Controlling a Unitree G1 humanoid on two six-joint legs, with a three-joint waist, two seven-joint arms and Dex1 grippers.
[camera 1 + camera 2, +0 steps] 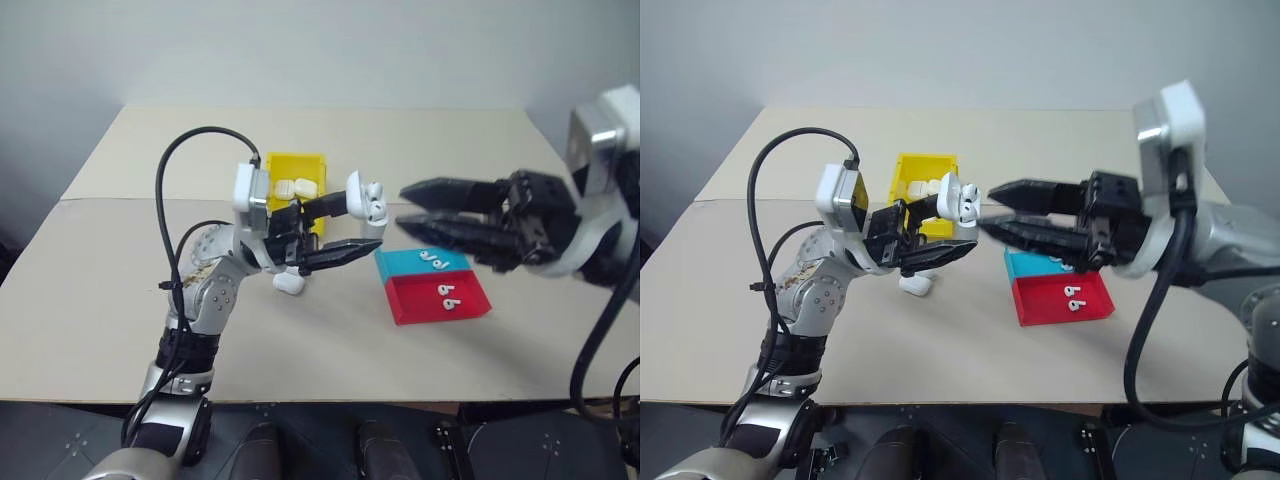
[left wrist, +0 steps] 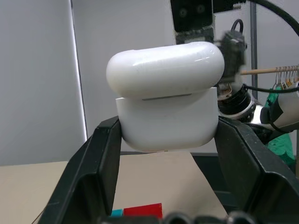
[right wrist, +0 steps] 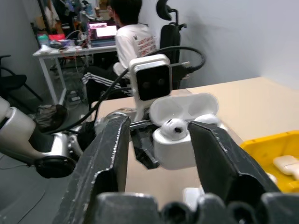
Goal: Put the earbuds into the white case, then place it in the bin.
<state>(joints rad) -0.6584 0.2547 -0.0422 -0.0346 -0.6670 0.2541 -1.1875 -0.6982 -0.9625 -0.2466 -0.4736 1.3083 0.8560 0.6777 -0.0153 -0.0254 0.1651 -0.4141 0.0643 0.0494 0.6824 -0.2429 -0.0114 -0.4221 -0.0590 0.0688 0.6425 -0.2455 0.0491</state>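
Above the table's (image 1: pixel 120 300) near half, the left gripper (image 1: pixel 352 222) is clamped on the white case (image 1: pixel 366 200), lid open with an earbud (image 3: pixel 175 128) seated inside. Just beside it, the right gripper's (image 1: pixel 408 205) jaws stand apart. Behind sits the yellow bin (image 1: pixel 290 164).

Open white case (image 1: pixel 962 205) holds earbuds (image 3: pixel 176 128), near yellow bin (image 1: pixel 908 172).
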